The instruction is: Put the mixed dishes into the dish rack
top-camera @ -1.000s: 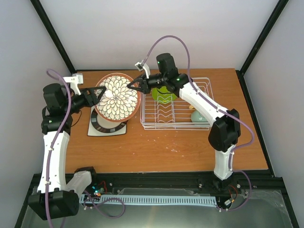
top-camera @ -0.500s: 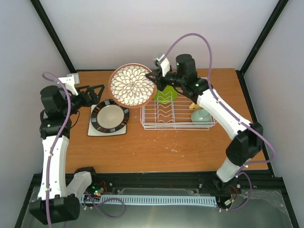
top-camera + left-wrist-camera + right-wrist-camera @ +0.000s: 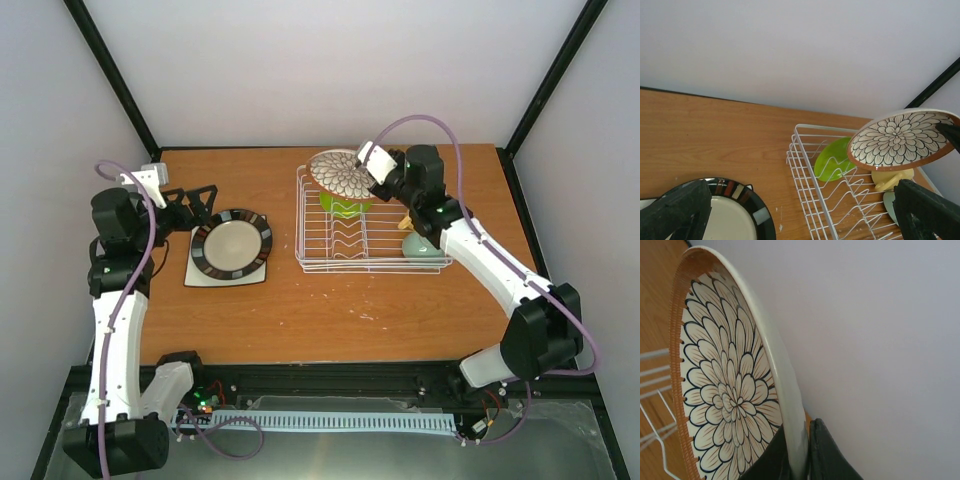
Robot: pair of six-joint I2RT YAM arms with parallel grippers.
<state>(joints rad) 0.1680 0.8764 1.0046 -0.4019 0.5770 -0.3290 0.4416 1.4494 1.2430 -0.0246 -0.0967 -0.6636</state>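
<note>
Fingers of the right gripper are clamped on the rim of the floral plate, one on each face. The plate hangs tilted over the far left corner of the rack, its petal pattern facing up, and the left wrist view shows it above the wires. Just below it, the lime plate stands on edge among the wavy dividers. At the rack's right end sit the yellow mug and, nearer the arms, the mint bowl; how the mug is turned cannot be made out.

Left of the rack, apart from it, the cream plate with the dark segmented rim lies flat on the square plate, which rests on the wooden table. The left gripper hovers just beyond the cream plate's far left edge, its fingers spread wide and holding nothing. In its wrist view the two dark fingertips frame the rack and the raised floral plate.
</note>
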